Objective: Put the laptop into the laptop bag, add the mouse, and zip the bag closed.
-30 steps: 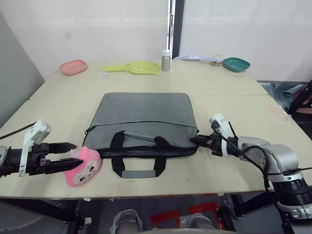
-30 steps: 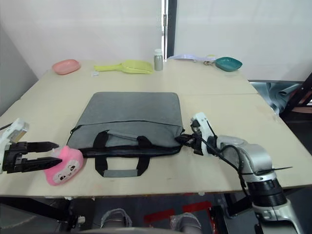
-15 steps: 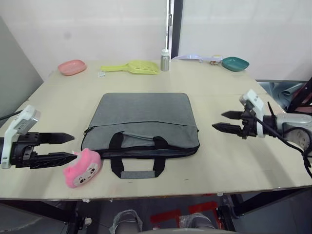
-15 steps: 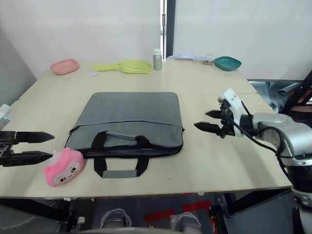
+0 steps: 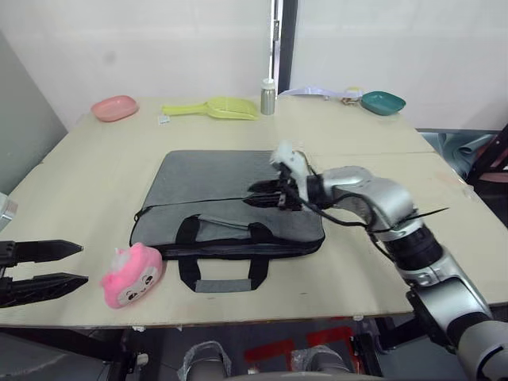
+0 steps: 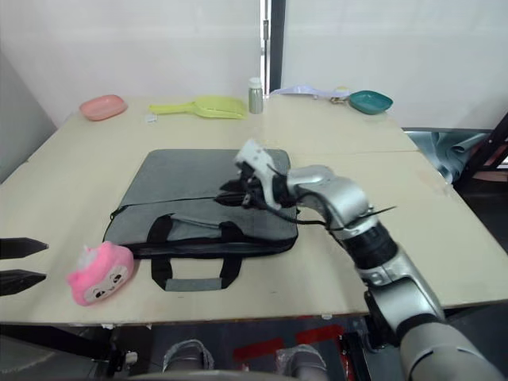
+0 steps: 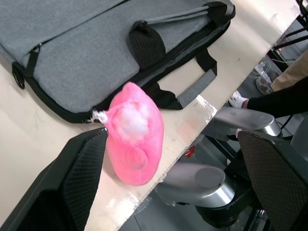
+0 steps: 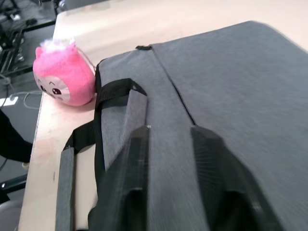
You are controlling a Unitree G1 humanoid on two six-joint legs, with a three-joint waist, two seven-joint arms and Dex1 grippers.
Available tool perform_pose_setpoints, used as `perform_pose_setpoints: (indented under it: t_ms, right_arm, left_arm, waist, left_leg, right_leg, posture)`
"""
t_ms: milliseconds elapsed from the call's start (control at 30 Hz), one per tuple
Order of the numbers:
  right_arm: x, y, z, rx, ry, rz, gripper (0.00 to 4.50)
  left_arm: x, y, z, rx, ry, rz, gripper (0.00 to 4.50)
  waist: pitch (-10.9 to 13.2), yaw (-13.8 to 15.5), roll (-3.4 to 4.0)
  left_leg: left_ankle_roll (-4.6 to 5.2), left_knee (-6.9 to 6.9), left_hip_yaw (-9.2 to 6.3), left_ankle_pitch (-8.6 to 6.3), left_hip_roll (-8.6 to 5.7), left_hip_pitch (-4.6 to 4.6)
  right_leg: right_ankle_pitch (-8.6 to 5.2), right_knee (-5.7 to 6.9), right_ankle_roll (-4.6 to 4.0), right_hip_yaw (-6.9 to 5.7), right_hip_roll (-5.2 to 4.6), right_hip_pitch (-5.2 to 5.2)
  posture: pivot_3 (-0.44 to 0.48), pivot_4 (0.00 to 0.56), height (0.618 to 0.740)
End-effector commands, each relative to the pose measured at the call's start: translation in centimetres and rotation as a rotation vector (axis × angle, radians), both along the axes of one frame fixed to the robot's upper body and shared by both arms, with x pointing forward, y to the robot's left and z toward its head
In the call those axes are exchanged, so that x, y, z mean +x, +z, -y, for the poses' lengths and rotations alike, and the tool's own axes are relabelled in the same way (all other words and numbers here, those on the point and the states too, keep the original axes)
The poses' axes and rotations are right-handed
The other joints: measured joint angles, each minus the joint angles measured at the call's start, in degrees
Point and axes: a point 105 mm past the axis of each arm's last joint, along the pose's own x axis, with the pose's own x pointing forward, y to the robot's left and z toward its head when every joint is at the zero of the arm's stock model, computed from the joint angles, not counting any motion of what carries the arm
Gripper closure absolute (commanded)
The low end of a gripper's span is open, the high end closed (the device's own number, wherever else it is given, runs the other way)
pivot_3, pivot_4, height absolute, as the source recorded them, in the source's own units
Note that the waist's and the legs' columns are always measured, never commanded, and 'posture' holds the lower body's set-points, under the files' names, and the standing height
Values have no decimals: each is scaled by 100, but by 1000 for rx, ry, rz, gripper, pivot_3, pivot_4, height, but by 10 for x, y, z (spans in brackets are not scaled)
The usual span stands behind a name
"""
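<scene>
My right pincer hovers low over the middle of the laptop bag, fingers slightly apart and clamped on nothing. My left pincer sits off the bench's near edge at 8 o'clock from the bag, fingers wide apart and empty.

Task status, as a judgement: the bag lies flat and looks closed along its front edge, though I cannot tell whether the zip runs fully shut. The bag may already contain the laptop and mouse; I cannot confirm this. Remaining work is probably a zip check or the final zip pull.

Materials:
- Bag: grey woven fabric, flat rectangle, rounded corners, black webbing handles, dark zip seam across the face.
- Pink plush toy: soft, fuzzy, rounded, lying just beside the bag's corner at 8 o'clock.
- Bench: smooth pale board.
</scene>
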Motion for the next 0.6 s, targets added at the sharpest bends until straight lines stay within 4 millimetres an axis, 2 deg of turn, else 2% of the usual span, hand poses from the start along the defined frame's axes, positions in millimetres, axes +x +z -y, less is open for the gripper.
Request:
perform_pose_setpoints:
  t_ms: [33,167,300,400,500,600]
  right_arm:
    - [3,1,-20,-19,39,89,4457]
    - [12,-21,-38,-111,21,128,4457]
    - [13,-45,-44,-216,41,133,4457]
    - [10,-67,-41,-340,81,172,4457]
    - [17,-85,-34,-478,74,232,4457]
    - [25,-88,-33,-528,54,279,4457]
  left_arm:
    - [0,-3,-1,-9,40,33,0]
    - [5,-14,1,-47,85,43,0]
    - [8,-25,5,-67,95,36,0]
    - [10,-28,7,-76,97,38,0]
    - [13,-30,9,-82,93,41,0]
    - [16,-34,11,-73,94,36,0]
  waist:
    - [2,-17,0]
    - [3,-55,-1]
    - [2,-59,-3]
    - [-3,-66,-9]
    - [-12,-69,-4]
    - [-6,-68,20]
  left_leg:
    - [0,2,-4,0,0,-3]
    - [-1,8,-19,1,0,-12]
    - [-3,19,-35,2,0,-24]
    - [-3,23,-43,2,0,-23]
    - [-3,35,-47,2,0,-13]
    - [-4,44,-48,1,-1,29]
  right_leg:
    - [0,3,0,-3,0,-1]
    - [0,5,-1,-15,0,1]
    - [0,5,-1,-29,-1,4]
    - [0,10,-2,-36,-1,8]
    - [0,19,-1,-36,-3,19]
    - [-1,33,-2,-34,-5,52]
  posture:
    - [0,150,740]
    - [0,150,740]
    - [0,150,740]
    - [0,150,740]
    - [0,150,740]
    - [0,150,740]
